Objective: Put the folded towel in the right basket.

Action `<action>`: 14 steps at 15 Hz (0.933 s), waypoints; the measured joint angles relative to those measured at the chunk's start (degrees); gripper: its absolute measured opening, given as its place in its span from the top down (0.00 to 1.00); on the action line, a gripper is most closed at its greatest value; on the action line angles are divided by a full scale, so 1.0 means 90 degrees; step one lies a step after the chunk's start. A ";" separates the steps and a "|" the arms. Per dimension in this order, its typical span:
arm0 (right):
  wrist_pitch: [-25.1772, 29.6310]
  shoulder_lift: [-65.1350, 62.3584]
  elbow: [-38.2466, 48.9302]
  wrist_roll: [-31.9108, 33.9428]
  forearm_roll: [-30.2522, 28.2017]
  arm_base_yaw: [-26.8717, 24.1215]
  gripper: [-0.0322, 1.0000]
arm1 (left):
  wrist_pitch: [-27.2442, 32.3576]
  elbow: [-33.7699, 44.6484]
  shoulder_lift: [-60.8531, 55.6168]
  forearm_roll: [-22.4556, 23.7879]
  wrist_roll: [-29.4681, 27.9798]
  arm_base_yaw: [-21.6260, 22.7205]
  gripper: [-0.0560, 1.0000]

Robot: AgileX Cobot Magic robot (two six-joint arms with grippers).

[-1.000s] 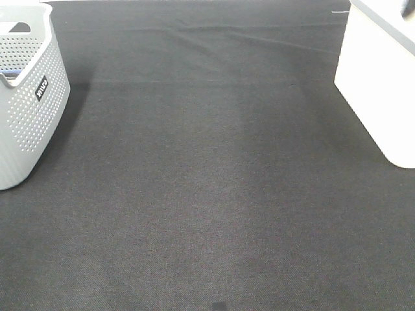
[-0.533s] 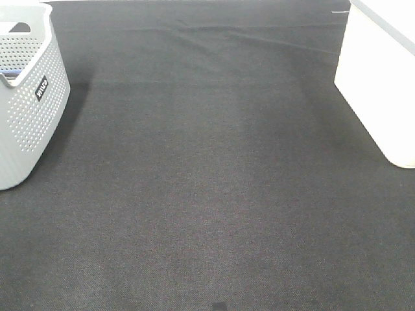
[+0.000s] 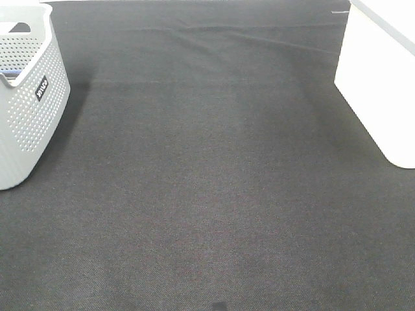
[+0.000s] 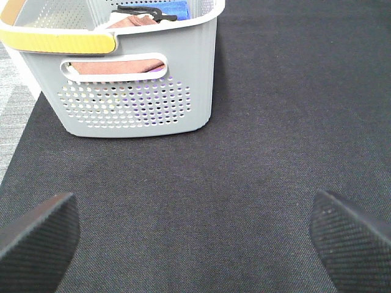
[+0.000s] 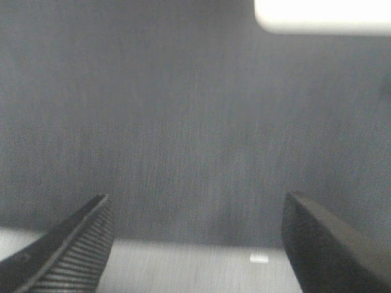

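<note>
The grey perforated basket [image 3: 29, 97] stands at the left edge of the black cloth. In the left wrist view this basket [image 4: 125, 79] holds folded towels: a reddish-brown one [image 4: 116, 66] behind the handle slot and a blue one [image 4: 168, 8] at the far end. The white right basket [image 3: 379, 78] stands at the right edge; its corner shows in the right wrist view [image 5: 324, 15]. My left gripper [image 4: 195, 235] is open and empty, a little way from the grey basket. My right gripper [image 5: 195, 244] is open and empty over the cloth. Neither gripper shows in the exterior view.
A black cloth [image 3: 207, 181] covers the table between the baskets. A black hanger-like item [image 4: 143, 11] lies on top in the grey basket. The cloth's edge and grey floor show in the left wrist view [image 4: 15, 110] and the right wrist view [image 5: 183, 268].
</note>
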 joint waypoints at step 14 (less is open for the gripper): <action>-0.0286 -0.0809 0.0153 -0.0038 0.0000 0.0000 0.27 | 0.0000 0.0000 0.0000 0.0000 0.0000 0.0000 0.02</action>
